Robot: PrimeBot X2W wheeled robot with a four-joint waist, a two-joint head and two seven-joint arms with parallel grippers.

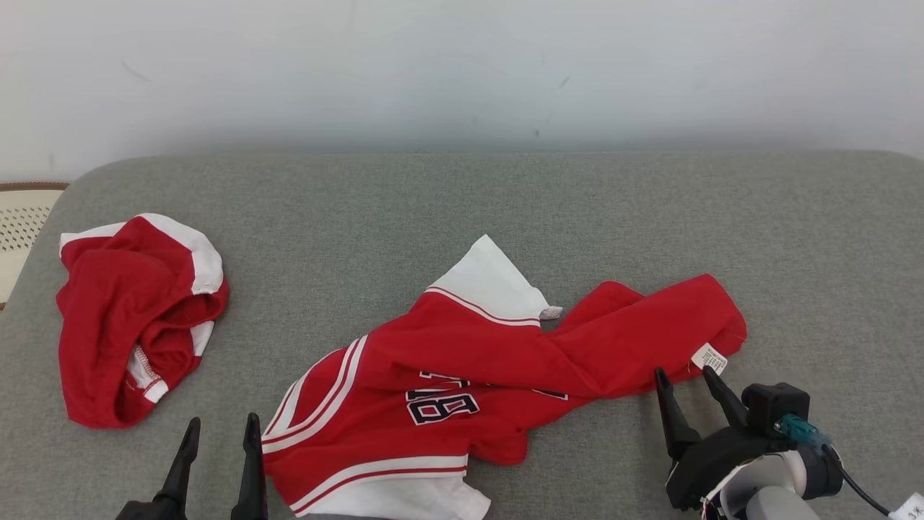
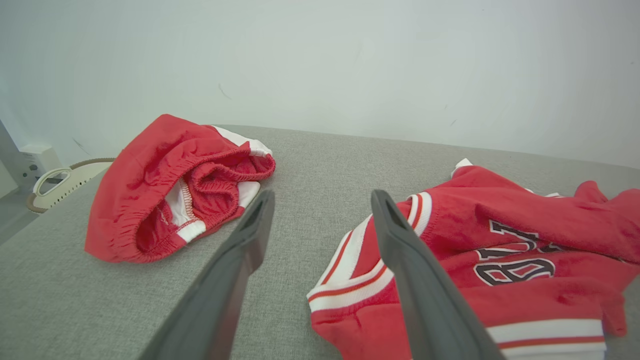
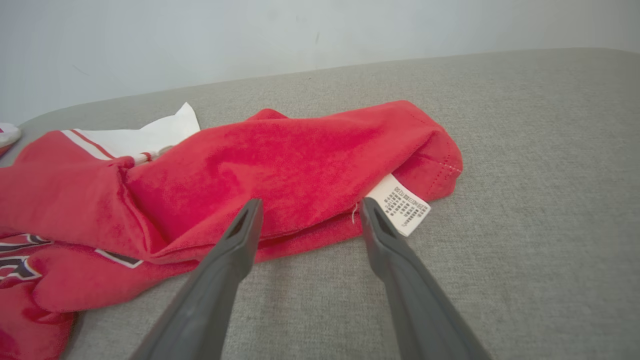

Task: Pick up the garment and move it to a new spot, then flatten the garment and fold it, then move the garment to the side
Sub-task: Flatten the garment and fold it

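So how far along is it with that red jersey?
Early. The red jersey lies crumpled and twisted on the grey surface, neither flat nor folded; whether it was already moved can't be told. Nothing is held: the left gripper is open by its striped edge, the right gripper open near the white label. Flattening, folding and moving aside remain.

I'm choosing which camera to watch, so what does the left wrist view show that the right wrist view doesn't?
Left wrist view: the red shorts' gathered waistband and a cream object at far left. Right wrist view: the white care label on the red jersey. Both: that jersey on the grey cushion, before a pale wall.
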